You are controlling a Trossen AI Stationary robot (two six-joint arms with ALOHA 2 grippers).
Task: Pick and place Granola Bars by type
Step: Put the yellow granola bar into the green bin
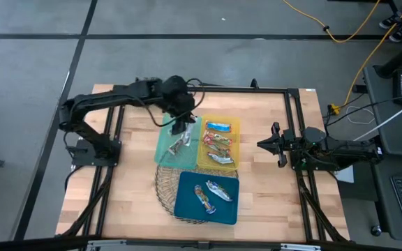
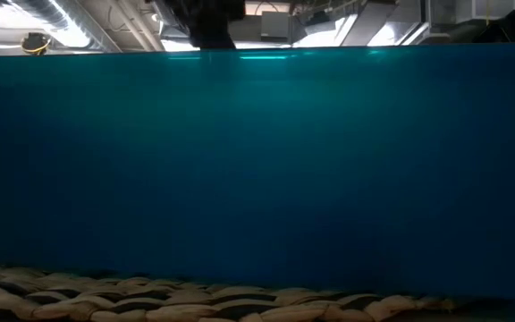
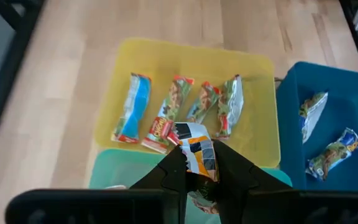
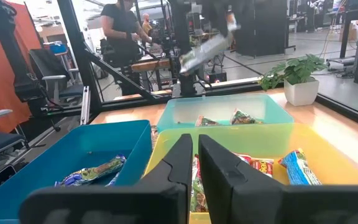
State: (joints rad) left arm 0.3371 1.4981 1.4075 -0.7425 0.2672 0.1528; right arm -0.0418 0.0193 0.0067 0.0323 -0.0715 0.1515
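- The table (image 1: 271,202) is pale wood planking with a black metal frame around its edge.
- A round wicker basket (image 1: 165,187) of woven natural strands lies partly under the trays.
- Three smooth plastic trays with rounded corners sit close together: a pale green tray (image 1: 167,155), a yellow tray (image 1: 230,127) touching it on one side, and a blue tray (image 1: 187,202) nearer the front edge.
- The blue tray's wall fills nearly the whole low view, hiding everything behind it.
- The left gripper (image 1: 181,127) hangs above the green tray, its fingers clamped on one silver granola bar (image 3: 197,152), which is raised clear of the tray floor.
- The right gripper (image 1: 264,145) rests over bare wood beside the yellow tray, fingers pressed together and holding nothing.
- The other granola bars (image 1: 218,143) are crinkled, shiny foil packets: four lie side by side in the yellow tray, two lie apart in the blue tray, and more lie in the green tray.
- A small leafy plant (image 4: 297,71) in a white pot stands past the trays.
- A person (image 4: 122,28) in dark clothes stands in the room beyond.
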